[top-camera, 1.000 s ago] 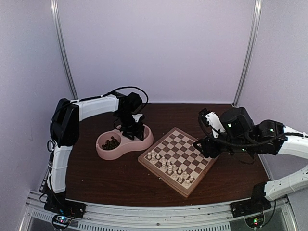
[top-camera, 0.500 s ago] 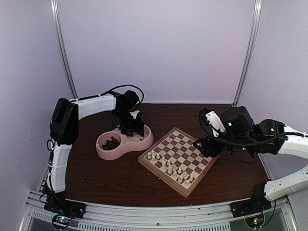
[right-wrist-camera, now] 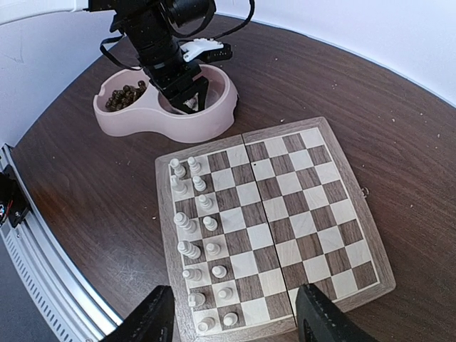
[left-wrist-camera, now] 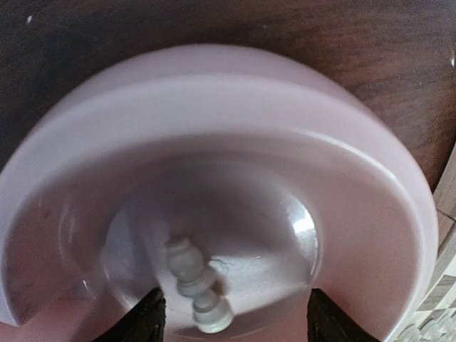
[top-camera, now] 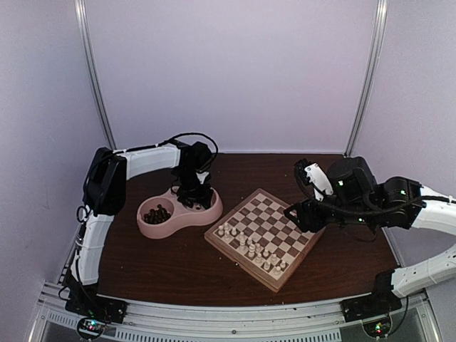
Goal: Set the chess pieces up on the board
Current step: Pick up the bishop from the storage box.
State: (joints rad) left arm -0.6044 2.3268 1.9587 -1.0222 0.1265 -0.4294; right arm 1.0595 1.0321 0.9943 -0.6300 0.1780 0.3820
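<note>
Chess pieces [right-wrist-camera: 189, 249] stand in two rows along one edge of the board [right-wrist-camera: 313, 206]; one more piece [left-wrist-camera: 194, 285] lies in the pink dish [left-wrist-camera: 214, 92], left gripper [left-wrist-camera: 235, 320] open astride it, seemingly to lift it. Right gripper [right-wrist-camera: 235, 317] hovers open, empty, above the board.

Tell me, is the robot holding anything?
Nothing. The left gripper stands open around a white piece lying in the pink bowl; the right gripper hangs open by the board.
</note>
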